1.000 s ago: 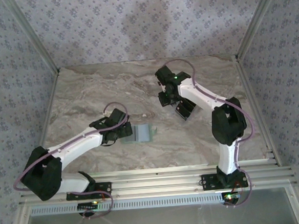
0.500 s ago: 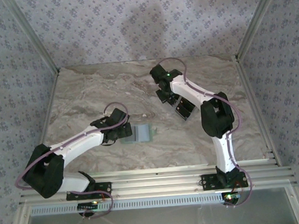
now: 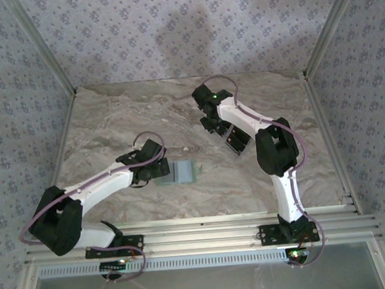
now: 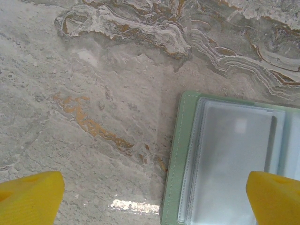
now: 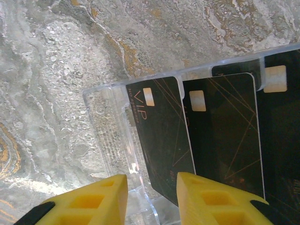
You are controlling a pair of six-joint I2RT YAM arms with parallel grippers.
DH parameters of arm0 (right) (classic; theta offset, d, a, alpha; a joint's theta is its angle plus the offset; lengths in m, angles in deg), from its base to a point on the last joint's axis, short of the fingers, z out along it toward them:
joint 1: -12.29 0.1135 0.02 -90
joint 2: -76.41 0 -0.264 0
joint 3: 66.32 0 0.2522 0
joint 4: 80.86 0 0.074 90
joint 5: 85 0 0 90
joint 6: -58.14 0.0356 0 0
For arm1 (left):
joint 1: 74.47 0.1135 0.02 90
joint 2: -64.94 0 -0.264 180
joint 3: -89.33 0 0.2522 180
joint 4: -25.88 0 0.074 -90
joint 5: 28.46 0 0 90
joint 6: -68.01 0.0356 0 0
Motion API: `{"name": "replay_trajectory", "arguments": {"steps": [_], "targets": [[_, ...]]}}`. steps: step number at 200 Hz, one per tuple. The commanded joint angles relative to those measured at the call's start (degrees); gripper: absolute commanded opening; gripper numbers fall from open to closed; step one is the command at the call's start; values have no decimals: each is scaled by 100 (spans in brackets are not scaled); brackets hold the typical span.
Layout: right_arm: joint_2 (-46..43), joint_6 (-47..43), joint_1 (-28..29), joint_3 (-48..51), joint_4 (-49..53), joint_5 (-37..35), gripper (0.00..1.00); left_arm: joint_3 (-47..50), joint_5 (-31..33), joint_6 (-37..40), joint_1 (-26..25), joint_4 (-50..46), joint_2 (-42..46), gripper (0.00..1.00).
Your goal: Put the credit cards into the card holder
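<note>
Card holder lay flat and opened, lower centre-left of the top view, on the counter. Left gripper hovered at its left edge, jaws wide, holding nothing. In the left wrist view the left gripper straddled the green stitched border of the card holder, with clear sleeves showing inside. Judged light, thin and floppy, with slick sleeves; best pinned or pinched at that border.

Further right, the right gripper hung over black credit cards fanned in a clear tray. The right gripper had its jaws narrow with a gap, one card's corner below the gap; no clamp visible. Cards looked stiff, thin and slippery; take one by an overhanging edge.
</note>
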Motion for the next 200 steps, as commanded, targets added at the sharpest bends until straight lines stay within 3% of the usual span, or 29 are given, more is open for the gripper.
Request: {"name": "replay_trajectory", "arguments": {"steps": [1, 36, 116, 200], "targets": [[39, -58, 14, -175, 147, 76, 35, -72, -89, 74, 32, -92, -53, 100], [-90, -102, 11, -168, 22, -216, 41, -71, -108, 70, 34, -82, -55, 100], [-21, -446, 46, -213, -110, -832, 43, -120, -154, 81, 37, -54, -157, 100], [208, -474, 138, -123, -211, -853, 42, -115, -155, 72, 36, -56, -173, 100]]}}
